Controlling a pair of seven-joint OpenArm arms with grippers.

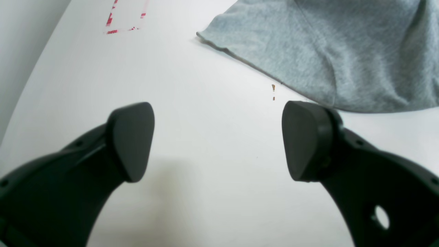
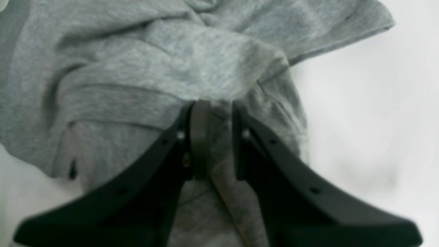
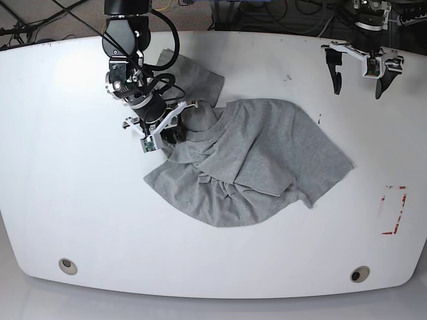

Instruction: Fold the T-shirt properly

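Note:
The grey T-shirt [image 3: 253,160] lies crumpled and wrinkled across the middle of the white table [image 3: 67,200]; no lettering shows. My right gripper [image 3: 172,135] sits at the shirt's upper left part, and in the right wrist view the gripper [image 2: 214,113] is slightly open over the T-shirt [image 2: 154,68], with no fold between its fingers. My left gripper [image 3: 357,83] hangs open at the table's far right, away from the cloth. In the left wrist view this gripper [image 1: 217,140] holds nothing, and a hemmed edge of the T-shirt [image 1: 325,51] lies beyond its fingertips.
Red tape corner marks [image 3: 393,210] sit near the right edge of the table, also visible as red tape [image 1: 125,20] in the left wrist view. Two round holes [image 3: 67,266] [image 3: 359,274] lie near the front edge. Cables [image 3: 267,17] run behind the table.

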